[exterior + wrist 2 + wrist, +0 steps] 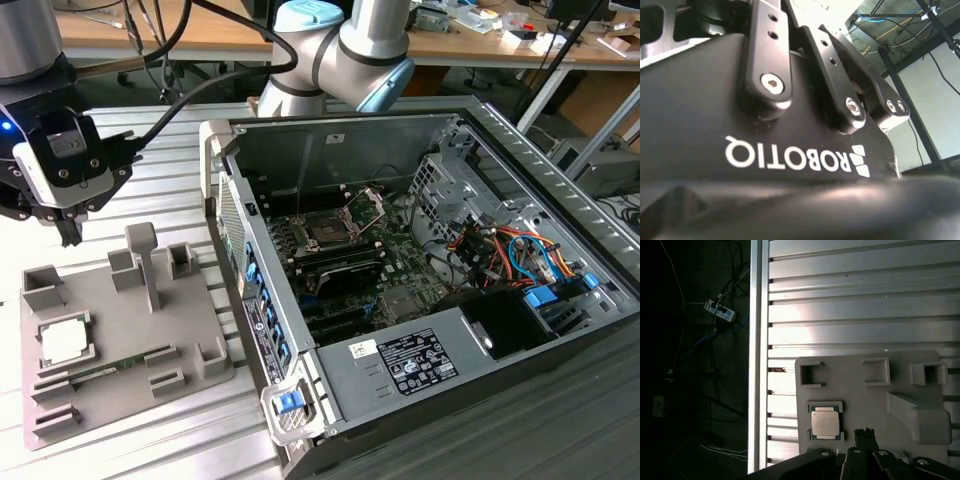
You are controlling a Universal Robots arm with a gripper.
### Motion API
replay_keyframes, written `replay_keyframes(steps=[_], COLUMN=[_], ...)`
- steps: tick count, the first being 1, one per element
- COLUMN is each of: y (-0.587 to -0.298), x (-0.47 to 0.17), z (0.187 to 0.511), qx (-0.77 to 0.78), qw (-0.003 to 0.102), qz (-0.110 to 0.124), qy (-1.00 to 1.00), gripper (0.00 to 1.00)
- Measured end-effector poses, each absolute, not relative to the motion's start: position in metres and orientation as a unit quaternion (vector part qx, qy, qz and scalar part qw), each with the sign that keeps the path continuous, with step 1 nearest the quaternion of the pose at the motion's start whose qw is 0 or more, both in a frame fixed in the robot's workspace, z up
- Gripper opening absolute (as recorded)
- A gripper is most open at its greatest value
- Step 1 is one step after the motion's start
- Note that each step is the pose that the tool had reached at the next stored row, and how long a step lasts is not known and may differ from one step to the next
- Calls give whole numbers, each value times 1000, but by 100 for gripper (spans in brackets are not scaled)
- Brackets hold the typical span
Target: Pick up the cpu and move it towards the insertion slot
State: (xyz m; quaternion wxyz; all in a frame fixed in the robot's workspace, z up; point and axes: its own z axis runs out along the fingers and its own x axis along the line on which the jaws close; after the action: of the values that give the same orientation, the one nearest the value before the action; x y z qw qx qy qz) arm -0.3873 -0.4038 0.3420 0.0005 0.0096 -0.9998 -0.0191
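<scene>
Tool (68,225) above the grey tray (190,320), cpu (63,343) seated in a tray recess.
Pressed together; it hangs clear of the cpu. The insertion slot (328,232) lies well apart, inside the open computer case (520,150) on the slatted counter (170,150).

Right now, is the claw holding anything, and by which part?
Nothing is held. The chip lies in its pocket on the grey tray, apart from the claw, which hangs above the tray.
</scene>
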Motion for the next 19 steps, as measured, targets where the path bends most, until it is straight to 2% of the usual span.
replay_keyframes(steps=[19], y=[-404], x=[-387], z=[338], qx=[10], qw=[0], qz=[-19], qy=[-1000], gripper=[11])
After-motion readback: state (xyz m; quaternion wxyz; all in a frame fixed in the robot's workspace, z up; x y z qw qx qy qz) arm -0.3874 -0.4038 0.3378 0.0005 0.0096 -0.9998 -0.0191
